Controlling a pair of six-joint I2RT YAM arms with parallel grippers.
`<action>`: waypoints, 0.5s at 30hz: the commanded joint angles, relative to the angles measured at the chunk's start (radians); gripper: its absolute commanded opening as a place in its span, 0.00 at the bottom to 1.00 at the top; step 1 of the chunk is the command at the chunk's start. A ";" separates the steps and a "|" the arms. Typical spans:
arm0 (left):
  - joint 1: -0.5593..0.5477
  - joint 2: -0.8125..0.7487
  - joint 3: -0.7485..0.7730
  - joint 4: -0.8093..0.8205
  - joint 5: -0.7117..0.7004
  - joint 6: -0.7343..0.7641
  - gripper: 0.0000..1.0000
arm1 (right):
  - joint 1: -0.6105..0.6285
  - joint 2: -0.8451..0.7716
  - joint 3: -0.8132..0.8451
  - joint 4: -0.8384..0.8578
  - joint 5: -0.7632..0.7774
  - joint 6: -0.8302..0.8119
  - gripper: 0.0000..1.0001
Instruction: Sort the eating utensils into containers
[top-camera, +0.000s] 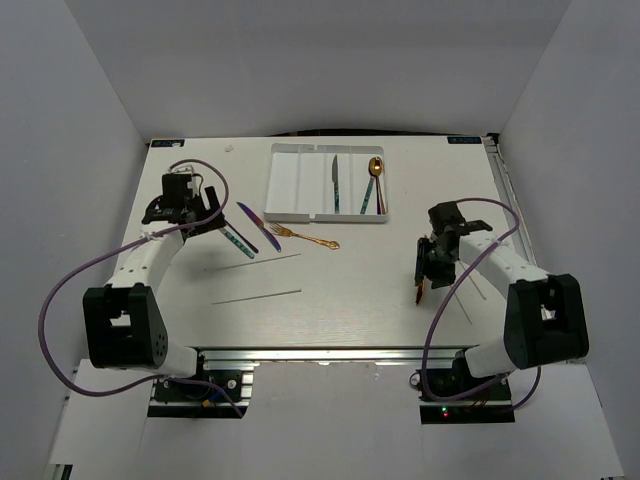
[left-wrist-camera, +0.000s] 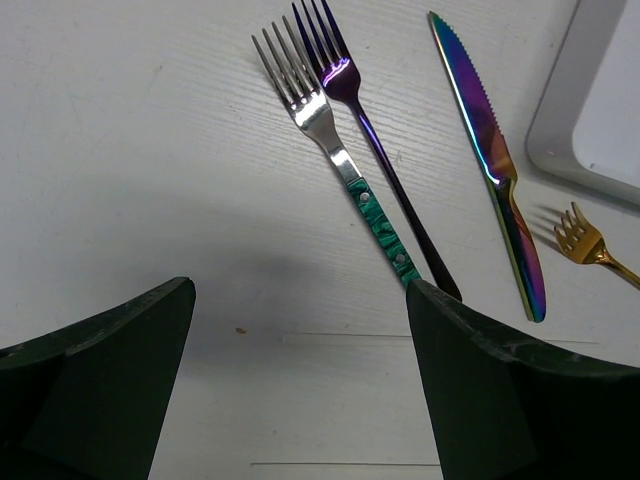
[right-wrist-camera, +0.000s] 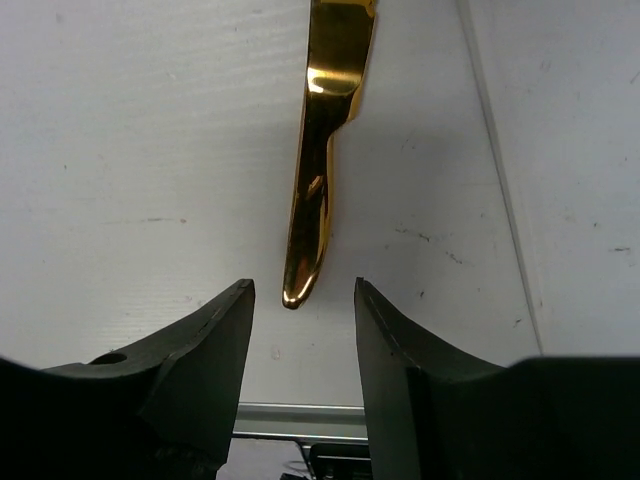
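**Inspector:** Counter (top-camera: 350, 280) surface?

**Assistant:** White, faintly grained. At far centre sits the white divided tray (top-camera: 295, 185). Left of middle lie the teal-handled fork (left-wrist-camera: 370, 205) against the purple fork (left-wrist-camera: 385, 165), then the iridescent knife (left-wrist-camera: 490, 150) and the gold fork (top-camera: 305, 238). On the right lies the gold knife (right-wrist-camera: 318, 190).

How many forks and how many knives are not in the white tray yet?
Forks: 3 (green-handled fork, purple fork, gold fork)
Knives: 2 (rainbow knife, gold knife)
Total: 5
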 joint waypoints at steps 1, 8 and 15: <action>0.002 0.008 0.026 0.005 -0.016 -0.001 0.98 | 0.002 0.052 0.064 0.060 0.034 0.031 0.51; 0.002 -0.003 0.028 0.005 -0.037 0.005 0.98 | -0.001 0.203 0.156 0.095 0.061 0.042 0.48; 0.002 -0.043 -0.008 0.008 -0.060 0.010 0.98 | 0.001 0.290 0.163 0.098 0.096 0.045 0.40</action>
